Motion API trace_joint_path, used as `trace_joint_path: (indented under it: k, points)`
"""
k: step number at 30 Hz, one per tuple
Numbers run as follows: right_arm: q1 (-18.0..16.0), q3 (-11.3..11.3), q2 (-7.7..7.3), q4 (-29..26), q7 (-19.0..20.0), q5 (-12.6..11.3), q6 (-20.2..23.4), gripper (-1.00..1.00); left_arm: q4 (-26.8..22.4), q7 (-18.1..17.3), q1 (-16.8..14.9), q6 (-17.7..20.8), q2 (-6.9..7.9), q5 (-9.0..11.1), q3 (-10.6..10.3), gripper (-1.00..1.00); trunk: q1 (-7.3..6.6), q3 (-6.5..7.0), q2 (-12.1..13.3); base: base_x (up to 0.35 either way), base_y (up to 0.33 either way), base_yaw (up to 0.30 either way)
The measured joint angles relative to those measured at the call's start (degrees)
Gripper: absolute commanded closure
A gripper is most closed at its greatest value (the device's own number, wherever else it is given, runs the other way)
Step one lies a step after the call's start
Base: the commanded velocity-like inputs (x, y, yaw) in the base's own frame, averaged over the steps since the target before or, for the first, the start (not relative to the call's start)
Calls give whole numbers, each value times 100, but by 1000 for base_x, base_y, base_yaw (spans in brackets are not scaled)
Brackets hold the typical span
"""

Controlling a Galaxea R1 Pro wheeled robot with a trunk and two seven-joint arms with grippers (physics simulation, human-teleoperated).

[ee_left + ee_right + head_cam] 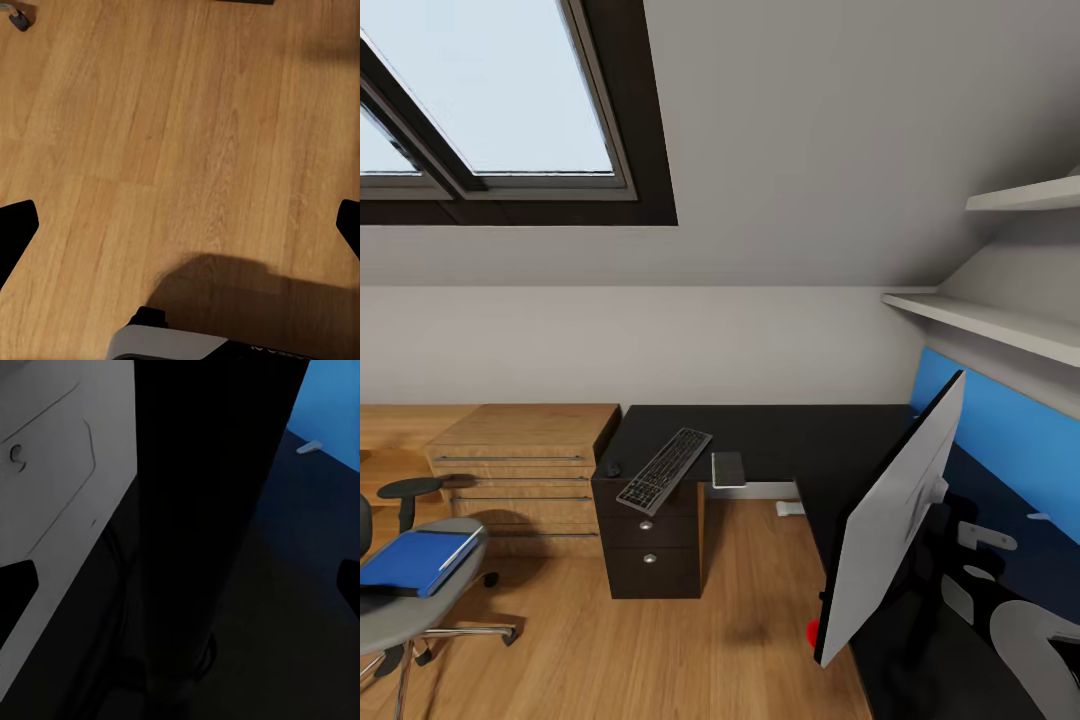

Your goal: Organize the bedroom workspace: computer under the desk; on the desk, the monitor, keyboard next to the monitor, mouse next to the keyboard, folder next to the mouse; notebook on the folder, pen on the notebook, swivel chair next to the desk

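Keyboard (664, 469) and mouse (611, 468) sit on the black desk (780, 440). Monitor (895, 520) leans, tilted. Left gripper (180, 225) gapes wide over floor; right gripper (180, 585) wide too.

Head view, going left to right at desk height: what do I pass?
Folder on the chair → wooden chest → mouse → keyboard → notebook → monitor.

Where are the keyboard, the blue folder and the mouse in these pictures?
keyboard (664, 469): head view, middle of its key field, on the black desk.
folder (415, 561): head view, centre of its blue cover, on the chair seat.
mouse (612, 468): head view, its rounded top, beside the keyboard.
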Motion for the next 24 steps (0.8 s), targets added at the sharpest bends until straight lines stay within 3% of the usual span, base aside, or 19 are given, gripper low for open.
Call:
trace_joint_path:
  k: [6,24]
  points:
    - [0,2,3,1,4,0,-2,-100,0,0,0,0,0,3,10,-100,0,0,0,0,0,0]
    - [4,-4,2,2,3,0,-10,-100,2,-1,3,2,0,14,23,-100,394,-313,-714,0,0,0]
